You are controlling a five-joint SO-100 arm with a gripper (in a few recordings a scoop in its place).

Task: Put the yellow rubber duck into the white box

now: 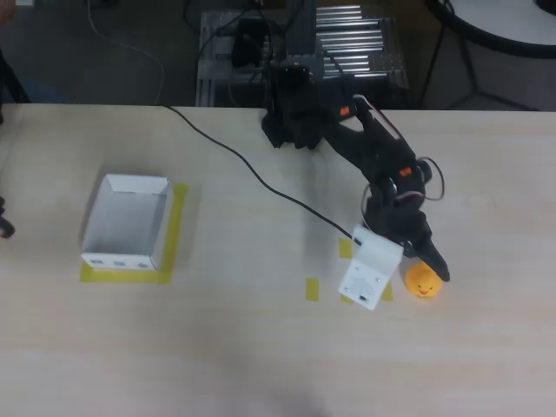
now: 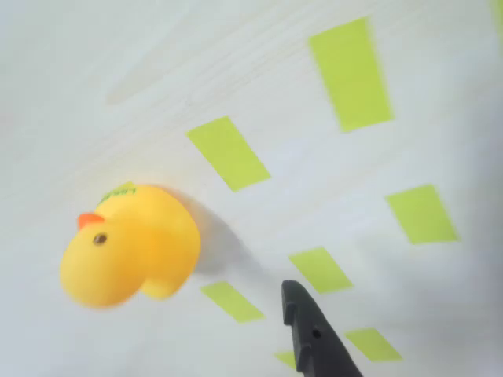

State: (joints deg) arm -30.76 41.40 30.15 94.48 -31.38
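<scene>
Duck: the yellow rubber duck [image 2: 130,243] sits on the table [image 1: 261,347], right of centre in the overhead view, among yellow tape marks [image 2: 228,153].
Gripper: the gripper [image 1: 432,259] hovers just beside the duck; whether the jaws are spread, I cannot tell.
Box: the white box [image 1: 126,221] stands well apart at left.

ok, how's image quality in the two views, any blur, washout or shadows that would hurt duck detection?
Wrist view: washed out and soft, pale table, yet the small yellow rubber duck stays saturated, casting a faint shadow to its right; the black fingertip is slightly blurred. Overhead view: even light, mildly soft, duck distinct beside the black gripper; white cardboard box clear.
</scene>
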